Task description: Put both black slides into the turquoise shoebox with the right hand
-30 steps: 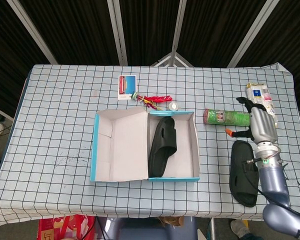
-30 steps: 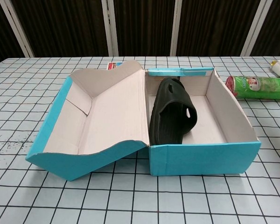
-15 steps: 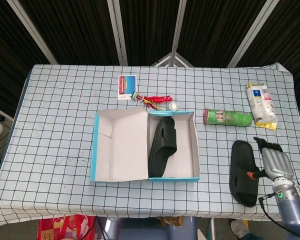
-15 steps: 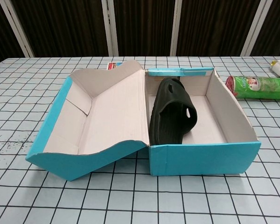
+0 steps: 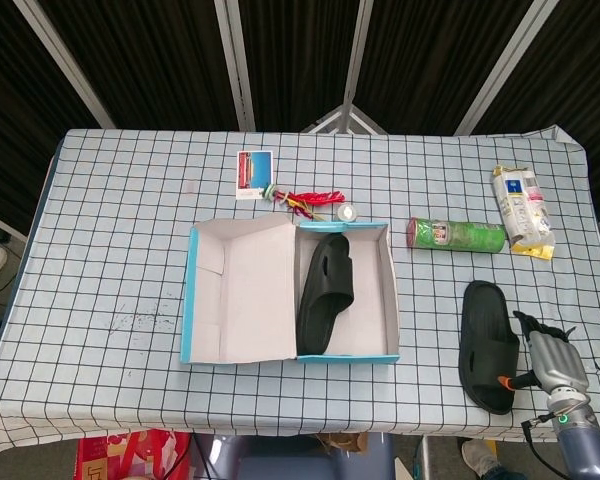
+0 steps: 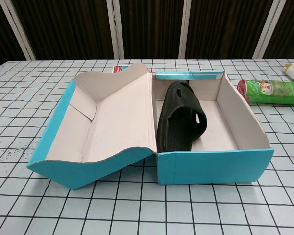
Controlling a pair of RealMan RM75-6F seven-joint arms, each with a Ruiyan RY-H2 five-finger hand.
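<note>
Turquoise shoebox (image 5: 388, 272) holds one black slide (image 5: 325, 290); second slide (image 5: 487, 343) lies right of it; right hand (image 5: 548, 353), fingers loosely spread and empty, has dropped beside that slide, seemingly poised to grasp.

Open turquoise shoebox (image 5: 191, 290), one black slide (image 5: 324, 290) tilted inside, second black slide (image 5: 486, 345) flat on table right of it

One slide (image 5: 324, 292) is seen inside the shoebox (image 5: 390, 300); the other slide (image 5: 487, 345) lies right of it, apparently beside the right hand (image 5: 547, 355).
</note>
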